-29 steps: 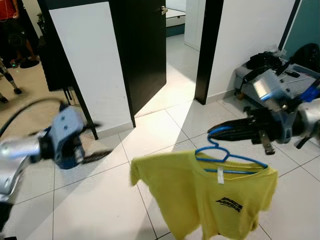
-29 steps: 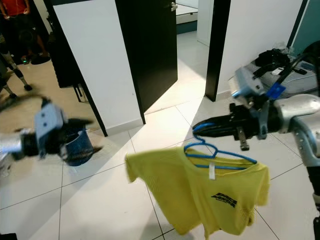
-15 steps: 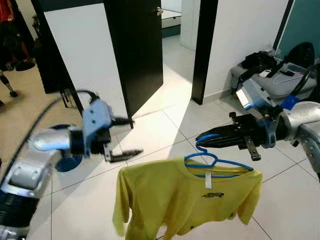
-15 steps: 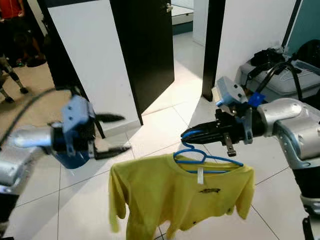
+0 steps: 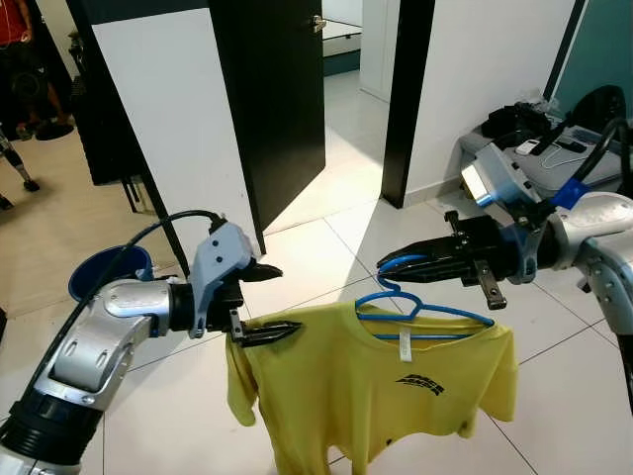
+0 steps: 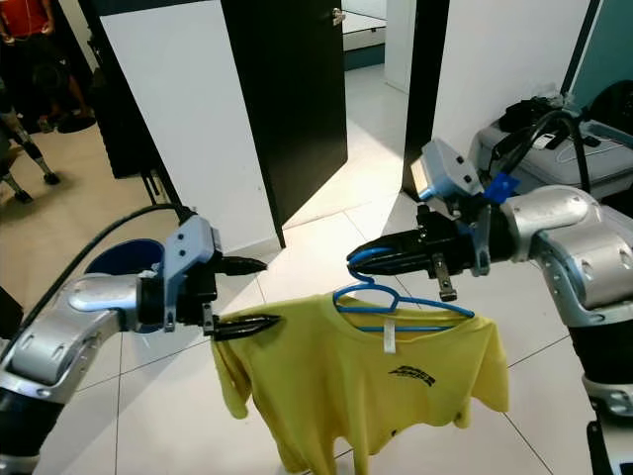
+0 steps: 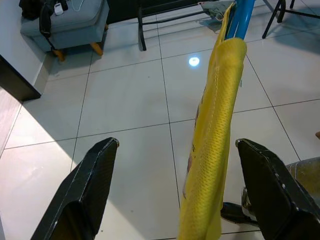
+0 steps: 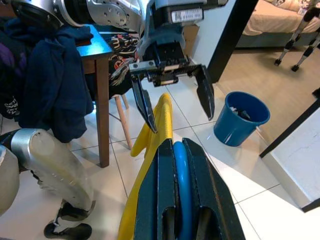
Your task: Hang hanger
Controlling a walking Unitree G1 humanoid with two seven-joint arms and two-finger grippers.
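"Where is the hanger?"

"I see the thin blue plastic hanger (image 5: 420, 308) held up above the shiny white tiled floor (image 5: 326, 247). My right gripper (image 5: 388, 267) has its fingers pressed together on the hook. A bright yellow T-shirt (image 5: 381, 381) hangs from the hanger."

"And your other arm?"

"My left gripper (image 5: 277, 302) is spread wide at the shirt's sleeve. The open black wooden door (image 5: 272, 99) stands behind the hanger. A round blue bucket (image 5: 99, 277) sits left of that door."
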